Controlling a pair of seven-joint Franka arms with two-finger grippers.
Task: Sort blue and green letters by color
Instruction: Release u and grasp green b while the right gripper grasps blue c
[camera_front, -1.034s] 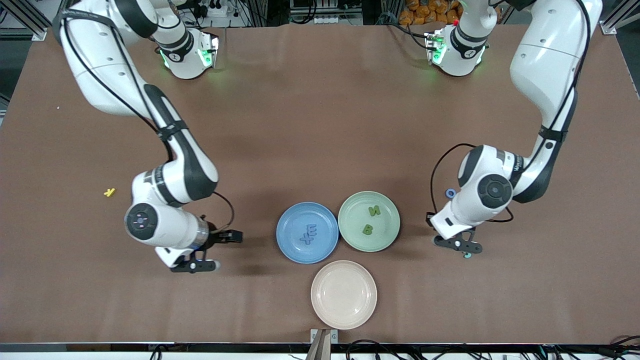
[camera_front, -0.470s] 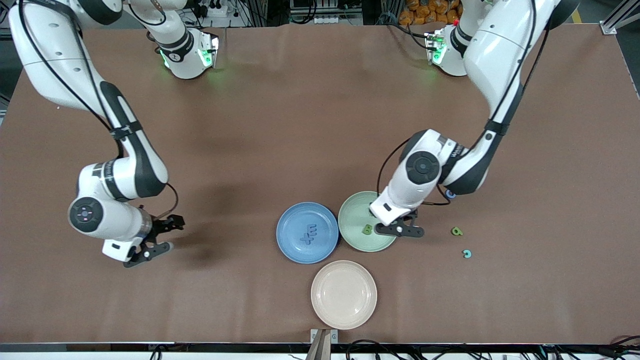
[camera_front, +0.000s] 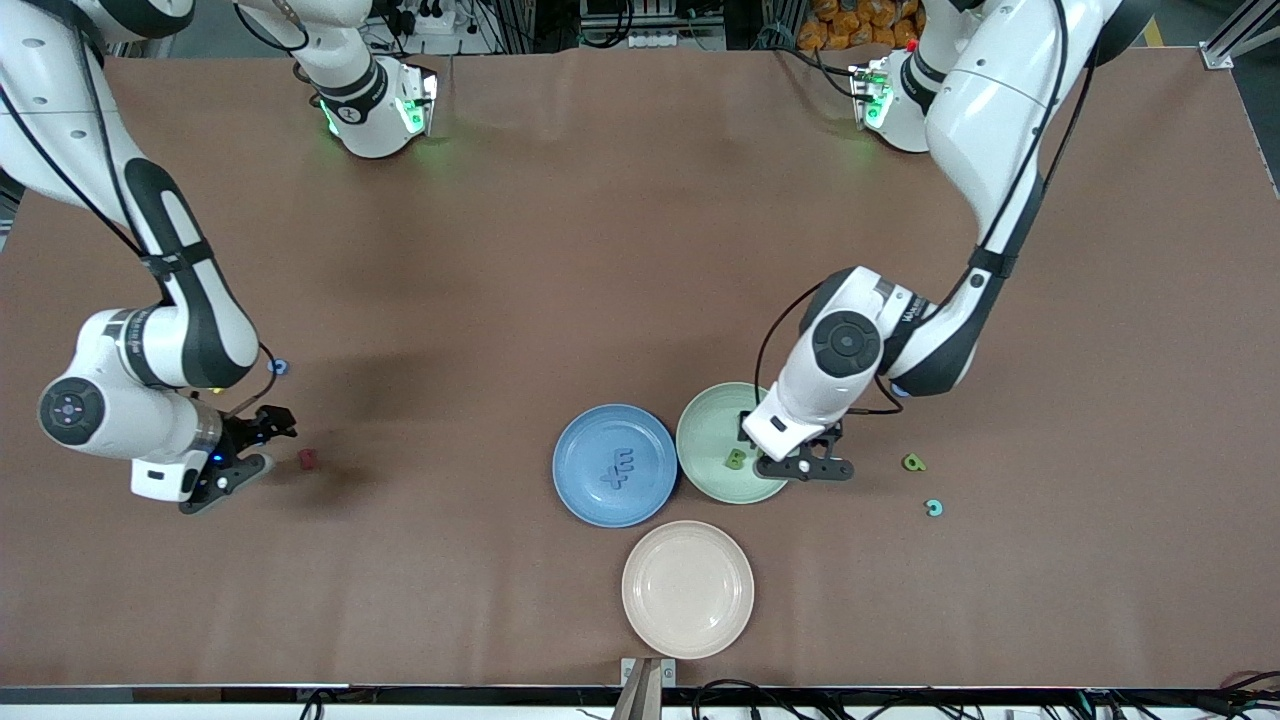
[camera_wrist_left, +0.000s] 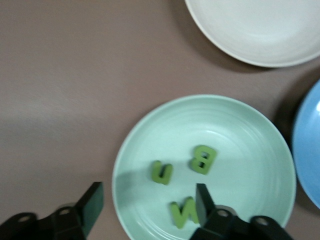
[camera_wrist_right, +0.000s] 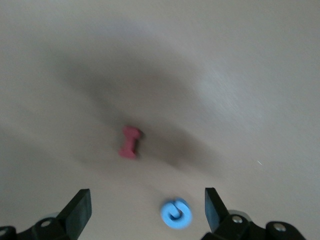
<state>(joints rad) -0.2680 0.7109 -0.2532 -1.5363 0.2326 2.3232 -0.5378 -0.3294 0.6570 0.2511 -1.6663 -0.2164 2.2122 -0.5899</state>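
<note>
Left gripper (camera_front: 800, 462) opened over green plate (camera_front: 705, 440) with U (camera_wrist_left: 162, 172), B (camera_wrist_left: 203, 159), N (camera_wrist_left: 181, 212), right gripper (camera_front: 245, 446) spread beside red piece (camera_front: 308, 459), blue plate (camera_front: 585, 490) holding X and E (camera_front: 626, 461).

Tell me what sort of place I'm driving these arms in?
Likely a robotics lab bench: a brown-covered table, metal framing and loose cables along its edges, and sorting props such as the blue plate and green plate.

Olive-green letters U (camera_wrist_left: 162, 172), B (camera_wrist_left: 203, 159) and N (camera_wrist_left: 181, 212) lie on the pale mint-green plate (camera_wrist_left: 250, 125), beside a cream plate (camera_wrist_left: 260, 30) and a medium-blue plate (camera_front: 580, 440). Elsewhere: a dark red piece (camera_wrist_right: 130, 142), a bright blue letter (camera_wrist_right: 176, 214), brown table (camera_front: 600, 250).
</note>
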